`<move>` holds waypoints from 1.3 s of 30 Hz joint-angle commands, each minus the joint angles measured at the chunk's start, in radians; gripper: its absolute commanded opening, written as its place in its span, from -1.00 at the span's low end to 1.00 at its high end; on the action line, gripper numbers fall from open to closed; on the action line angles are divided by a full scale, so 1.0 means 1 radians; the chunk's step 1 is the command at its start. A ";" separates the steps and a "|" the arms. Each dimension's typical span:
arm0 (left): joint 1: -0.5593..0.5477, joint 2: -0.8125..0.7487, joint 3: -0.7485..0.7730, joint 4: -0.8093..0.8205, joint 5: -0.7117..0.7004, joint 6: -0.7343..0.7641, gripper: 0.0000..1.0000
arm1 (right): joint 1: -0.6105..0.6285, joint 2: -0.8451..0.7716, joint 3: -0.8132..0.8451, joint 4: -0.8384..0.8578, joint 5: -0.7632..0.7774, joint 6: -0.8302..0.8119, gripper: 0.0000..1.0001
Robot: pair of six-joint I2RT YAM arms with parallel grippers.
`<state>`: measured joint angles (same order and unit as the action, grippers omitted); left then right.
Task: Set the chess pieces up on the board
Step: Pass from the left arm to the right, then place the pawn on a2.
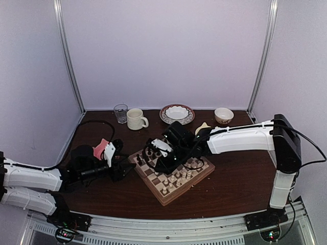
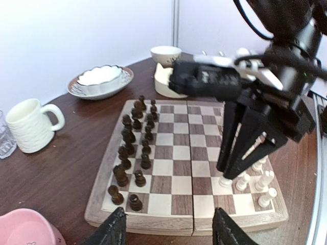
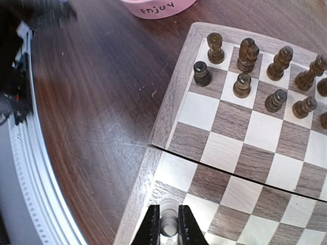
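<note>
The wooden board [image 1: 188,187] lies mid-table, and also shows in the left wrist view [image 2: 153,220] and the right wrist view [image 3: 172,99]. Dark pieces [image 2: 134,148] fill its left rows. Several cream-white chess pieces [image 2: 258,181] stand at its right end [image 1: 176,178]. My right gripper [image 3: 168,227] is shut on a cream-white piece [image 2: 225,180], at or just above a square by the board's near rim. It hangs over the board [image 1: 166,162]. My left gripper [image 2: 171,232] is open and empty, just off the board's near edge [image 1: 125,167].
A cream mug [image 1: 136,119], a glass [image 1: 120,113], a patterned plate with a white bowl [image 1: 177,113] and a small bowl [image 1: 224,115] line the back. A pink cup [image 1: 101,149] sits by the left arm. A cream container [image 2: 166,81] stands behind the board.
</note>
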<state>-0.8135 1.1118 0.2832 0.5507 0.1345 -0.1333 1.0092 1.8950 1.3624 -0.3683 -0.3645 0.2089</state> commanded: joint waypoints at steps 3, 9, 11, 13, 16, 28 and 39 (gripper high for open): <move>-0.006 -0.205 -0.015 -0.123 -0.185 -0.075 0.18 | 0.064 -0.027 0.018 -0.129 0.129 -0.172 -0.89; -0.006 -0.323 -0.047 -0.161 -0.241 -0.098 0.23 | 0.113 -0.004 0.034 -0.180 0.174 -0.259 -0.88; -0.006 -0.333 -0.050 -0.163 -0.245 -0.100 0.24 | 0.118 0.004 0.036 -0.186 0.172 -0.269 -0.88; -0.005 -0.332 -0.049 -0.165 -0.245 -0.103 0.24 | 0.124 0.009 0.039 -0.188 0.172 -0.277 -0.88; -0.006 -0.320 -0.047 -0.163 -0.248 -0.101 0.24 | 0.135 0.018 0.048 -0.194 0.189 -0.285 -0.88; -0.006 -0.298 -0.036 -0.163 -0.240 -0.102 0.25 | 0.149 0.041 0.065 -0.182 0.226 -0.281 -0.87; -0.006 -0.288 -0.031 -0.170 -0.242 -0.102 0.25 | 0.154 0.061 0.078 -0.195 0.225 -0.289 -0.83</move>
<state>-0.8135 0.8196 0.2405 0.3641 -0.0978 -0.2276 1.1557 1.9400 1.4113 -0.5556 -0.1635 -0.0750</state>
